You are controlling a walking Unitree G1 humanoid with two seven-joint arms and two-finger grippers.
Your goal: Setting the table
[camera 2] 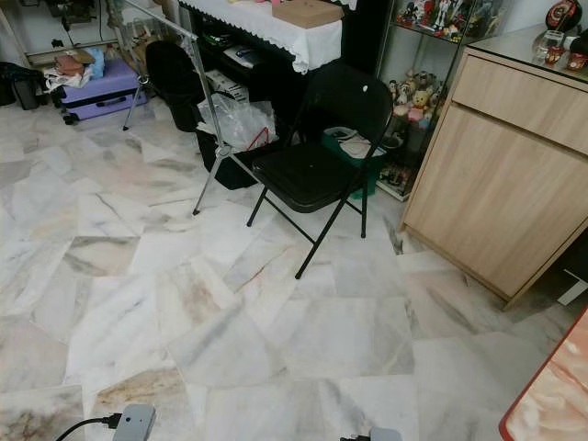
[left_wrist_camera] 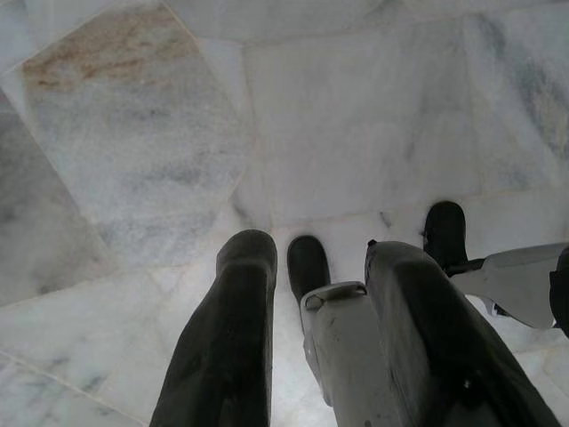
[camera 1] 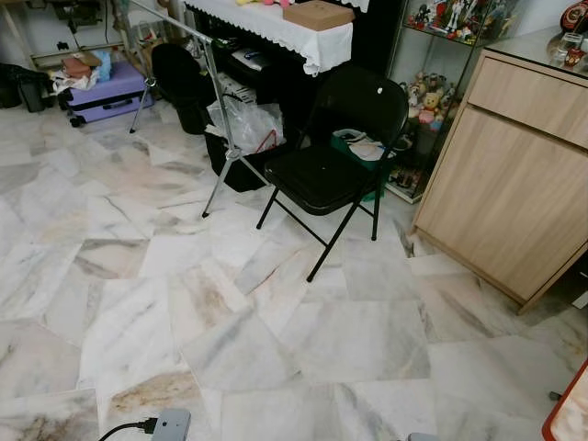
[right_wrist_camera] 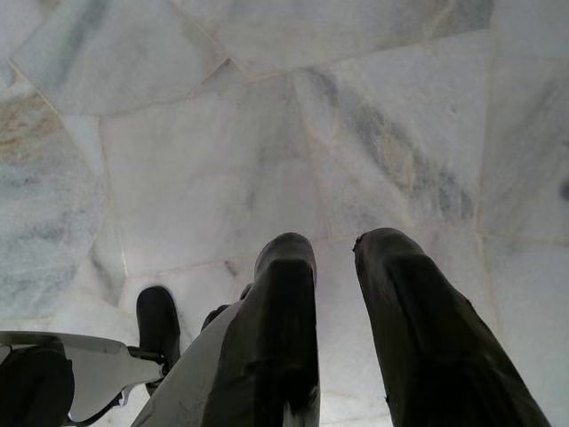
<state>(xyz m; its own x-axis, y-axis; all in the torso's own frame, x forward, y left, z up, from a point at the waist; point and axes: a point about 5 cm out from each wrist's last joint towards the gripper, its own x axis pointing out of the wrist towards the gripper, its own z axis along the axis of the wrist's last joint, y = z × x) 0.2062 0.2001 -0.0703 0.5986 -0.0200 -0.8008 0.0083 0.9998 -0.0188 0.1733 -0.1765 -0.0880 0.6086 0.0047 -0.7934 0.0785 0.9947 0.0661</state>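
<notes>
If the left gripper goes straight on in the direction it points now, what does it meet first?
Most likely the marble floor. The left gripper hangs pointing down at bare tiles, fingers apart and empty, with nothing between them and the floor. The gap cannot be judged.
</notes>
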